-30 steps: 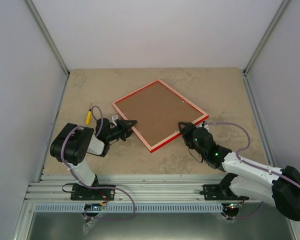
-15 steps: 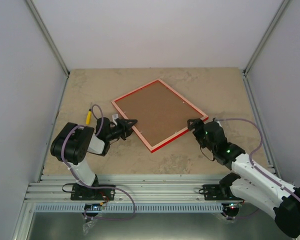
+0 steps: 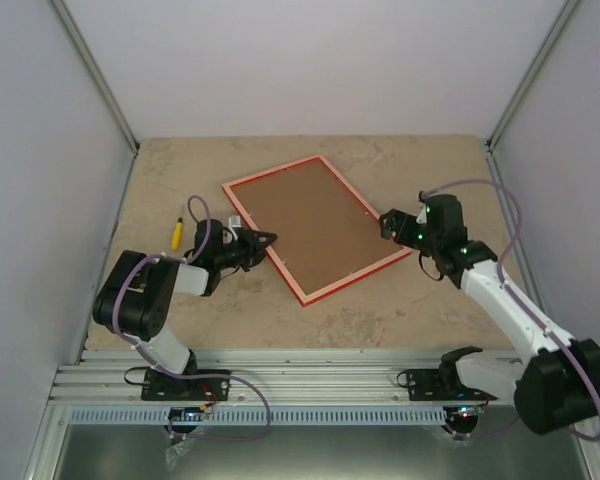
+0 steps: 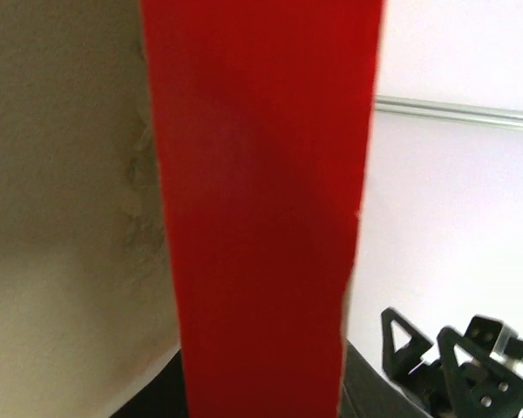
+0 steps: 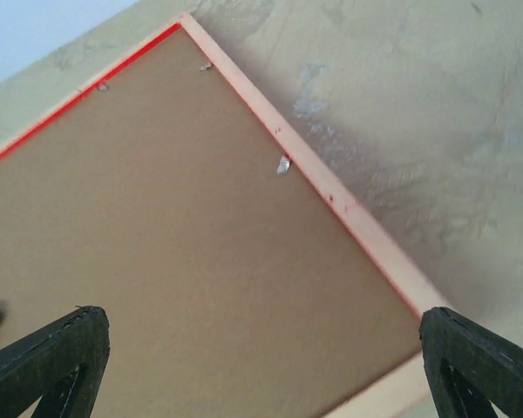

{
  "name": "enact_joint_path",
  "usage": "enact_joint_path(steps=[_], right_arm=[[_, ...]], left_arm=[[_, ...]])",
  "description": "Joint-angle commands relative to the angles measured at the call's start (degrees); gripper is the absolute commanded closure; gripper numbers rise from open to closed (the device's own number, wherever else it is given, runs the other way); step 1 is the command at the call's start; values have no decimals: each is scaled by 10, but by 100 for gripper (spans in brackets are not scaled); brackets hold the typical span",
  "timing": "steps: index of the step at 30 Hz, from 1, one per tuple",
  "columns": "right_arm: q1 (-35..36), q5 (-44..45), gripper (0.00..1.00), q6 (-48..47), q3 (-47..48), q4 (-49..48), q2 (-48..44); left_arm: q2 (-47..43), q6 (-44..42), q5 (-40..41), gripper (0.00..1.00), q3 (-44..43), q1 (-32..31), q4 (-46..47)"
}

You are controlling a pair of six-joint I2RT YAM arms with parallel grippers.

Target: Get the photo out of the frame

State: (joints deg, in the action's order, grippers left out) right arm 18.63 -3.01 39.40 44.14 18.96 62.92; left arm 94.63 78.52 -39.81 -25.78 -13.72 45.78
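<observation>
The rigid frame (image 3: 358,275) is clenched at 9 o'clock by the left gripper (image 3: 263,240); the right gripper (image 3: 390,226) is spread open. The hidden photo is judged flimsy, best pinched by an edge.

A thin red rectangular picture frame (image 3: 356,275) lies back-up at the middle of the beige stone-look worktop (image 3: 430,170), turned cornerwise, with a brown backing board (image 3: 315,225) set in it. The left hand (image 3: 268,240) is at its left edge and the right hand (image 3: 387,226) over its right edge. A small yellow-handled tool (image 3: 178,233) lies further left, apart from the frame.
</observation>
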Motion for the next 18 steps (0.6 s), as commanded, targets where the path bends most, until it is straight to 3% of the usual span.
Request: enact_joint_path(steps=[1, 7, 18], right_arm=[[-41, -91, 2, -150, 46, -8, 81], [-62, -139, 2, -193, 91, -19, 203], [-64, -163, 2, -230, 112, -25, 327]], left_arm=[[-18, -68, -37, 100, -35, 1, -156], [-8, -187, -62, 100, -87, 1, -309], [24, -339, -48, 98, -152, 1, -499]])
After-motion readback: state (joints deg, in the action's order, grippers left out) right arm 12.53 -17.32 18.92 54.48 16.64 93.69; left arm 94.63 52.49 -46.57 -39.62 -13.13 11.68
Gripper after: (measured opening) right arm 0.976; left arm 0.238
